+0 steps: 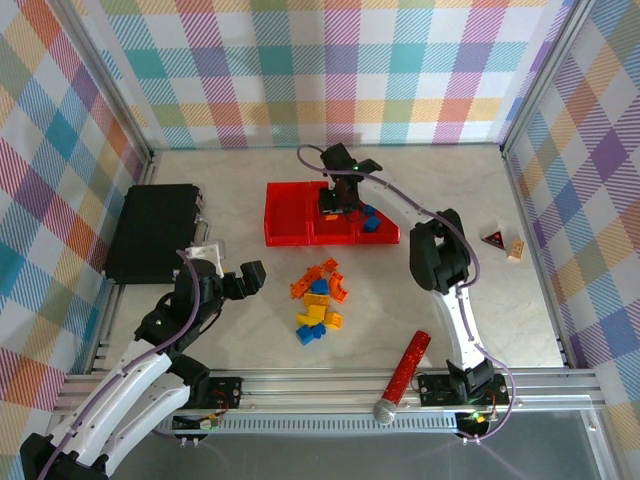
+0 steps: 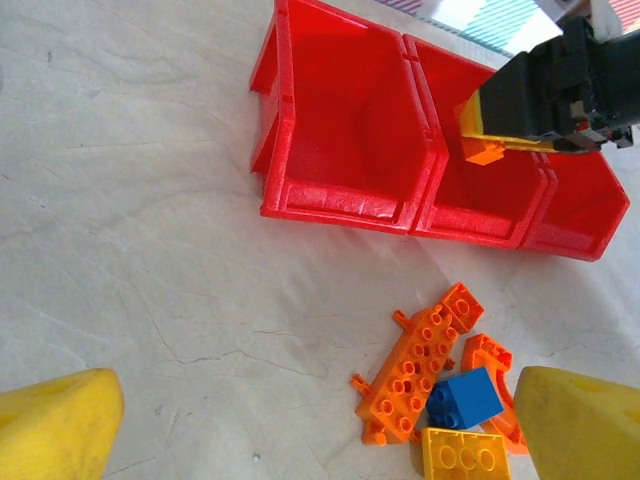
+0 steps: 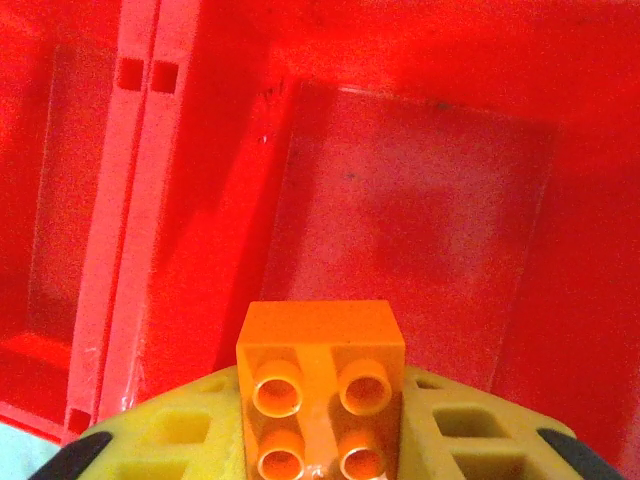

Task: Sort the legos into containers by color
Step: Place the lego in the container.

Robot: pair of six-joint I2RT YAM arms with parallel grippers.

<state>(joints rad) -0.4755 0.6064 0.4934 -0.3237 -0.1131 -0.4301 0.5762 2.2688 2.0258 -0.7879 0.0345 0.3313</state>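
Observation:
Three joined red containers (image 1: 290, 238) stand mid-table; the right one holds blue legos (image 1: 370, 222). My right gripper (image 1: 334, 207) hangs over the middle container, shut on an orange lego (image 3: 322, 390) that sits between its yellow pads (image 3: 470, 430), studs toward the camera, above the container's bare floor (image 3: 420, 200). The left wrist view shows that gripper (image 2: 486, 150) with the orange lego (image 2: 484, 153) over the containers (image 2: 340, 205). Loose legos (image 1: 320, 300) lie in a pile nearer me: an orange plate (image 2: 420, 365), a blue brick (image 2: 465, 397), a yellow brick (image 2: 465, 455). My left gripper (image 1: 245, 280) is open, left of the pile.
A large black case (image 1: 155, 232) lies at the left. A red glittery microphone (image 1: 402, 377) rests near the front rail. A tan block (image 1: 516, 250) and a dark triangular piece (image 1: 493, 238) sit at the right wall.

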